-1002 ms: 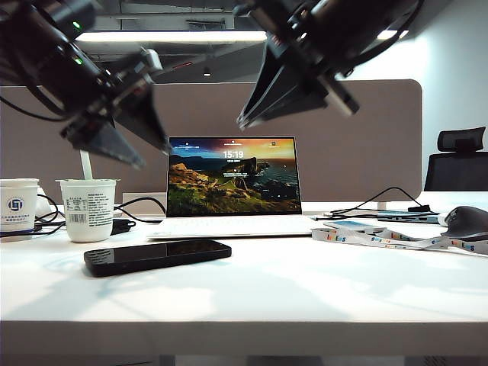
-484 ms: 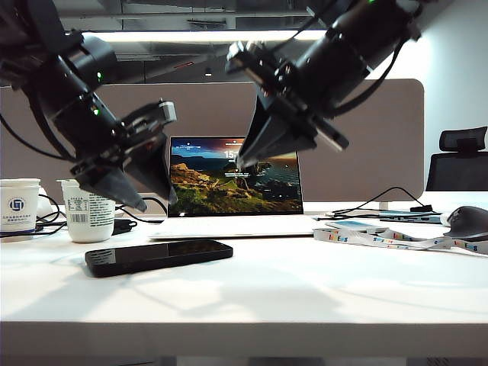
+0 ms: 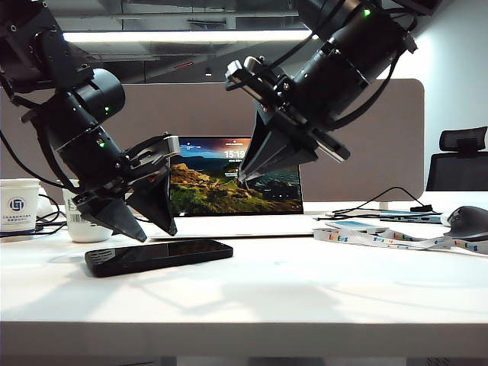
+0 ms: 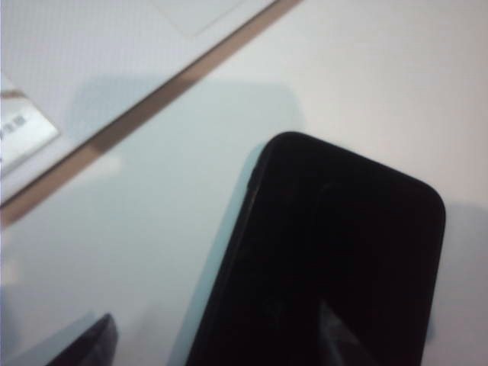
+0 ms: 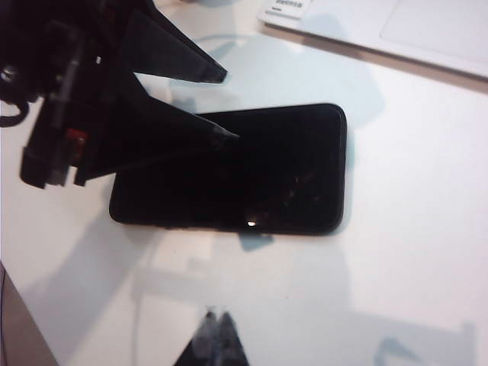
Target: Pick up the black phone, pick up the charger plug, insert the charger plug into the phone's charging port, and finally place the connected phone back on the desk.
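Left tool [image 3: 156,230] spread wide just above black phone [image 3: 158,256], lower left, for pickup; right tool [image 3: 245,169] shut, empty, upper centre.

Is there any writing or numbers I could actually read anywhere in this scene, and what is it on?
"15:19": the clock on the laptop screen, partly hidden behind the right gripper.
Blue round logo on the left paper cup: no readable words.
Coloured letters along the lanyard strap: too small to read.
Print on the second cup: too small, mostly hidden by the left gripper.
The black phone: no text.
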